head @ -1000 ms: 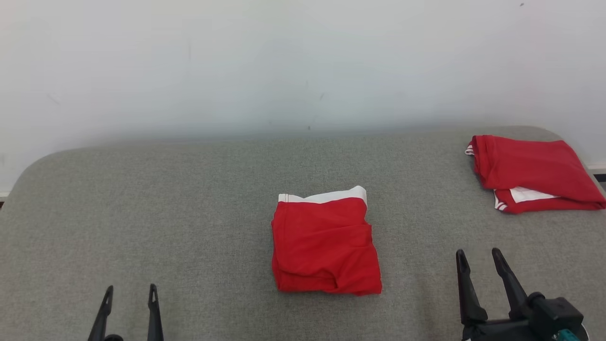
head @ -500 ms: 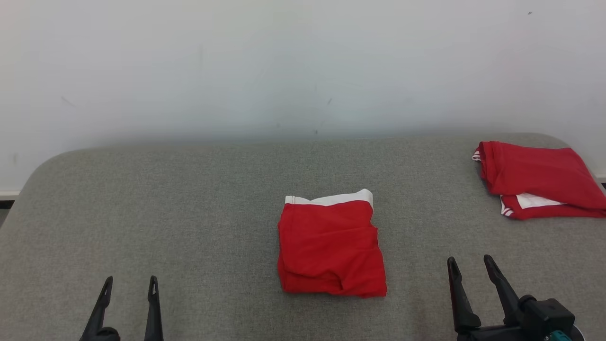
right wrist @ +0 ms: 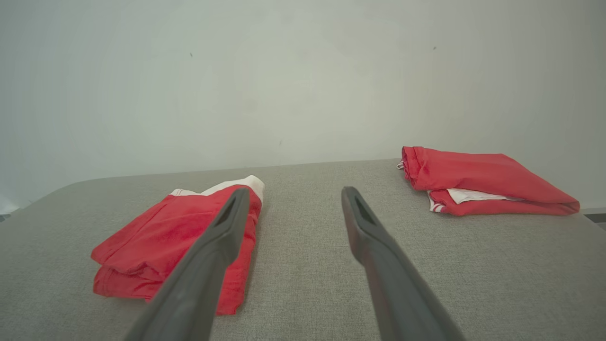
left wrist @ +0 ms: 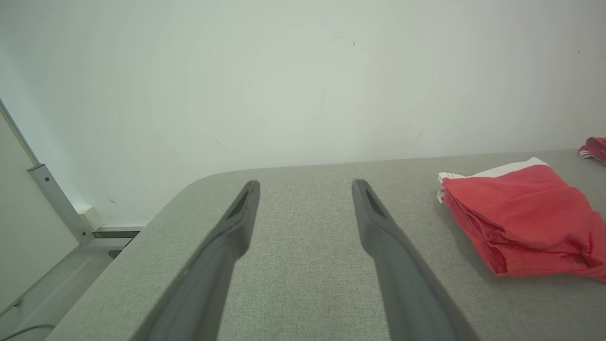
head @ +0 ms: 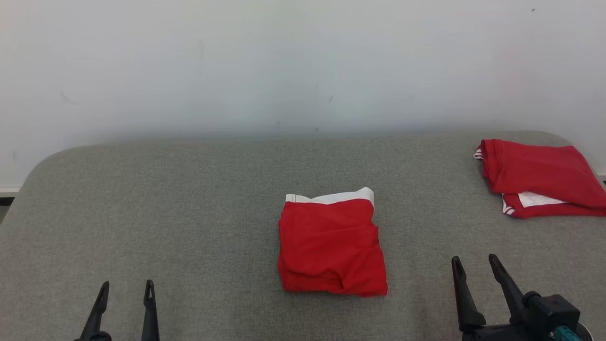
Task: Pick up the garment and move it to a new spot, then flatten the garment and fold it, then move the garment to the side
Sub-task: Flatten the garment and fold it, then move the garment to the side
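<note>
Lying folded at frame centre on grey desk (head: 189, 213): red garment (head: 331, 246), white waistband on top edge. Likely soft, light, limp; best pinched at layered lower edge. Left gripper (head: 127, 284) lower left, right gripper (head: 474, 258) lower right: jaws wide, empty.

Grey fabric surface (head: 189, 213), rounded far corners, weave flat and even. Folded red garment (head: 331, 246) lying at middle, white band along its far edge, layered folds showing at near edge. Second red garment (head: 539, 177) at far right corner, loosely folded, white patch peeking from near side, striped trim at left end. Two garments well apart, grey cloth between.
</note>
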